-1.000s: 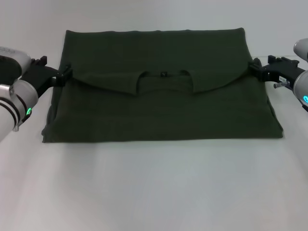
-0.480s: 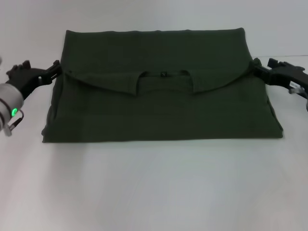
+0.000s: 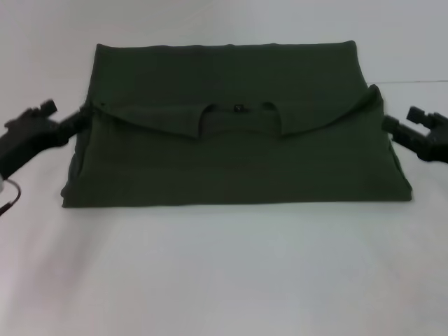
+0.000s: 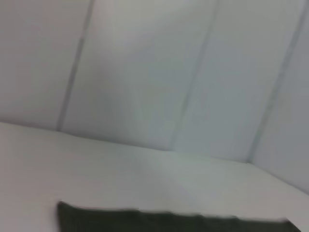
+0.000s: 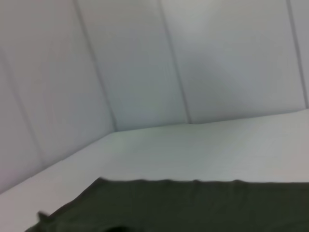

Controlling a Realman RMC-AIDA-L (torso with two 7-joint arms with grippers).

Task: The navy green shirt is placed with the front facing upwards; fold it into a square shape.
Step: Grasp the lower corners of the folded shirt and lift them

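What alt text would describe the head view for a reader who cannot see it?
A dark green shirt lies folded into a wide rectangle on a white table, collar facing up. The left claw and right claw sit beside its two side edges.

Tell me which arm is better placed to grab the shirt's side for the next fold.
Left, marginally. The left gripper sits right at the navy green shirt's left edge, while the right gripper stands slightly clear of the right edge. Both are level with the folded-over collar line, so either could probably reach.
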